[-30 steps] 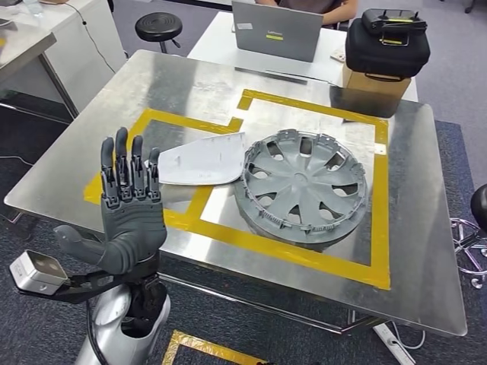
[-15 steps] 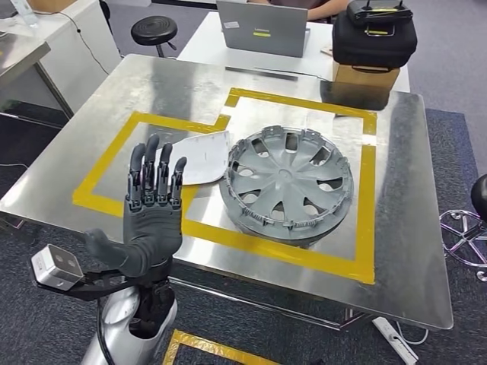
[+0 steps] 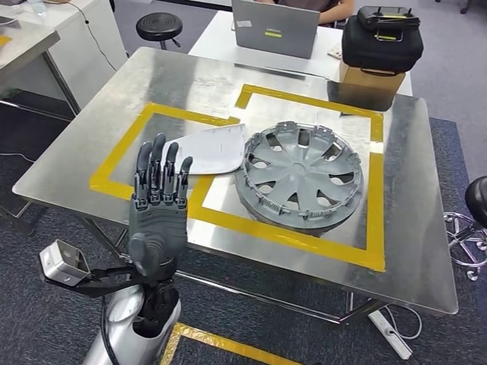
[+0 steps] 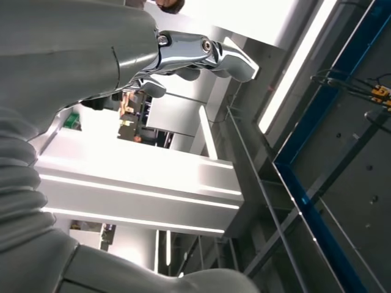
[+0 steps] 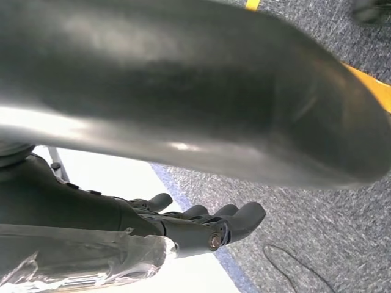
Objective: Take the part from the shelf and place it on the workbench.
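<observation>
Withdrawing from the worktop (image 3: 172,84) looked like the step in hand, both parts already lying on it.

Left hand (image 3: 157,217) was raised at the near edge, palm toward the camera, fingers upright and apart, holding nothing. White part (image 3: 212,150) lay just beyond the fingertips, inside the yellow tape outline (image 3: 275,232); wheel cover (image 3: 303,174) sat beyond and to the right of the hand, touching or nearly touching the white part. Right hand (image 5: 208,229) hung low over carpet; its grip could not be told. Judgement: lower the left arm straight back, clear of the edge.
</observation>
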Action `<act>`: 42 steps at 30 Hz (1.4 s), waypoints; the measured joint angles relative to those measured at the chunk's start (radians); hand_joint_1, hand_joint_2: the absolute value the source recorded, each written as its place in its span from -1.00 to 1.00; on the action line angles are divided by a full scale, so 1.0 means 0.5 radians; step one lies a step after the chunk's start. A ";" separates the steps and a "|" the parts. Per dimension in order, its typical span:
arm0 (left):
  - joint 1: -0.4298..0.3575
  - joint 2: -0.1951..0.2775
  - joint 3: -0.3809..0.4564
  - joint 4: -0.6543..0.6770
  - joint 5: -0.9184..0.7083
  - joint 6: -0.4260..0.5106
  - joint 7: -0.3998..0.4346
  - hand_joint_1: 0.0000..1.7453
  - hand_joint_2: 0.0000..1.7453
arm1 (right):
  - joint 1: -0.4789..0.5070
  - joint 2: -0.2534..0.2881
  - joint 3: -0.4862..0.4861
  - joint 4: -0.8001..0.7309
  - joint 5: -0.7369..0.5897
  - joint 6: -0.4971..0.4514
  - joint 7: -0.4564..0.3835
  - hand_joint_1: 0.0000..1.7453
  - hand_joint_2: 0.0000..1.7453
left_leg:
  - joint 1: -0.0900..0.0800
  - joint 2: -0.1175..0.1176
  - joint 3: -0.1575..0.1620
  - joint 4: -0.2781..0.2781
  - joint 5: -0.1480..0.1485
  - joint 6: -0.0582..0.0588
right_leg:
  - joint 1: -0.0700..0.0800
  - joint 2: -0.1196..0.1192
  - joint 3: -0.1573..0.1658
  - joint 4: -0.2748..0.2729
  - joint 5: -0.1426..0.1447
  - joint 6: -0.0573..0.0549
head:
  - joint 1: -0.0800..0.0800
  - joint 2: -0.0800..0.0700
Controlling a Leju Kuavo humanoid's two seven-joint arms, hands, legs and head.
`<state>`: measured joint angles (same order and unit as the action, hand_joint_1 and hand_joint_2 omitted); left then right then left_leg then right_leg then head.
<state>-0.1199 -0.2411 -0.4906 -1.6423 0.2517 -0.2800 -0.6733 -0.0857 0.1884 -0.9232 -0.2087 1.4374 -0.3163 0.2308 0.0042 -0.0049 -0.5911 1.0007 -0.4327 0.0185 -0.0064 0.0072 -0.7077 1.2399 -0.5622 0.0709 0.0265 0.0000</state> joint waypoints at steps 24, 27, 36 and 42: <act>-0.005 0.002 -0.005 0.010 -0.014 0.022 -0.001 -1.00 0.50 | -0.014 -0.002 0.000 -0.002 0.040 -0.019 0.001 -1.00 -1.00 | -0.008 -0.003 0.194 -0.031 -0.140 -0.072 | 0.016 -0.006 0.116 -0.454 0.378 -0.068 | -0.013 0.000; -0.003 0.001 -0.005 0.012 -0.014 0.022 -0.002 -1.00 -1.00 | -0.005 -0.003 0.000 -0.002 0.040 -0.019 0.002 -1.00 -1.00 | -0.009 -0.001 0.155 -0.042 -0.108 -0.024 | 0.006 -0.007 0.075 -0.424 0.355 -0.035 | -0.012 0.000; -0.003 -0.001 -0.004 0.018 -0.014 0.029 -0.019 -1.00 -1.00 | -0.004 -0.003 0.000 -0.002 0.042 -0.018 0.006 -1.00 -1.00 | -0.008 0.004 -0.004 -0.040 0.032 -0.014 | 0.003 -0.006 0.232 -0.222 0.172 -0.011 | -0.003 0.000; -0.006 0.001 -0.010 0.028 -0.014 0.028 -0.021 -1.00 -1.00 | -0.013 -0.003 0.000 -0.002 0.041 -0.028 -0.008 -1.00 -1.00 | -0.010 0.007 -0.038 -0.011 0.053 -0.083 | 0.012 -0.001 0.380 -0.494 0.164 -0.092 | -0.007 0.000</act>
<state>-0.1229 -0.2407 -0.4955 -1.6284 0.2449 -0.2660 -0.6840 -0.0919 0.1869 -0.9234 -0.2094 1.4581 -0.3302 0.2267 -0.0006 -0.0015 -0.6102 0.9950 -0.4062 -0.0229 -0.0001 0.0066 -0.5176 0.9928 -0.4802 0.0248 0.0233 0.0000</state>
